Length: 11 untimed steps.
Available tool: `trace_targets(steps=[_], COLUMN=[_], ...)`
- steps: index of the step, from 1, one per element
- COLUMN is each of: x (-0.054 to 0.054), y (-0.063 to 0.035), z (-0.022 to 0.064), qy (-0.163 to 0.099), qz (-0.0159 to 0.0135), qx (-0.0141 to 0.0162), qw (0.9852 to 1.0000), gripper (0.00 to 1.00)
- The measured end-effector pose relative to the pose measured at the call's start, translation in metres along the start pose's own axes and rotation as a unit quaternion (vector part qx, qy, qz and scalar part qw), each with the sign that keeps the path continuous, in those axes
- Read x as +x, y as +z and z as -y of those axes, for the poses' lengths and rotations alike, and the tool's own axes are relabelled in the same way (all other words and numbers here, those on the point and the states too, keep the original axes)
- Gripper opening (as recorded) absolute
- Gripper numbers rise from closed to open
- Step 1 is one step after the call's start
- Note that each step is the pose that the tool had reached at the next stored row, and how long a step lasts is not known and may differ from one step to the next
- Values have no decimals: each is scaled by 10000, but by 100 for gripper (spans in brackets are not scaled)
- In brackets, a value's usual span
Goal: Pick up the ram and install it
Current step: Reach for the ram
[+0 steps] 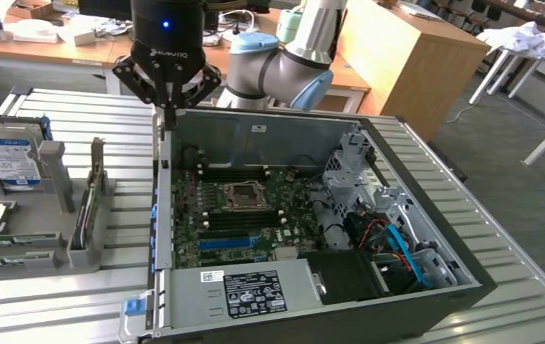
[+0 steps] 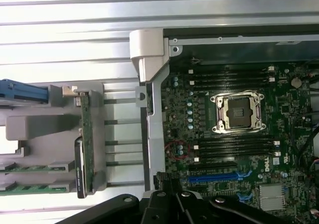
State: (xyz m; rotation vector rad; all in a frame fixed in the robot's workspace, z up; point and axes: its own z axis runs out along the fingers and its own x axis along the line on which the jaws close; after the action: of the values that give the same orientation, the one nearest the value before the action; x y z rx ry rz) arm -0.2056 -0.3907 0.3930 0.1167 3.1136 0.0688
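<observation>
In the exterior view, the gripper (image 1: 167, 118) hangs above the far corner of the open computer case (image 1: 253, 136), on the exterior view's left side of it. Its fingers look drawn together to a point, and we see nothing held between them. The ram (image 1: 95, 172) stands on its edge in a grey holder (image 1: 52, 244) on the table just beside the case, apart from the gripper. A hard drive (image 1: 9, 165) stands in the same holder.

In the wrist view, the gripper (image 2: 168, 184) looks closed and empty over the edge of the motherboard (image 2: 199, 134). The ram (image 2: 87, 134) shows as two thin green strips set crosswise in the holder (image 2: 35, 129), outside the case wall. The processor socket (image 2: 238, 112) lies between rows of dark memory slots (image 2: 234, 147).
</observation>
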Motion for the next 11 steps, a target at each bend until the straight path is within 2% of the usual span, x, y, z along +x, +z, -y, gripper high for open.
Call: trace_targets(steps=[11], x=[230], y=[-4], z=[-14], qy=[0], qz=[0], qx=[0], qw=[10000], gripper=[11])
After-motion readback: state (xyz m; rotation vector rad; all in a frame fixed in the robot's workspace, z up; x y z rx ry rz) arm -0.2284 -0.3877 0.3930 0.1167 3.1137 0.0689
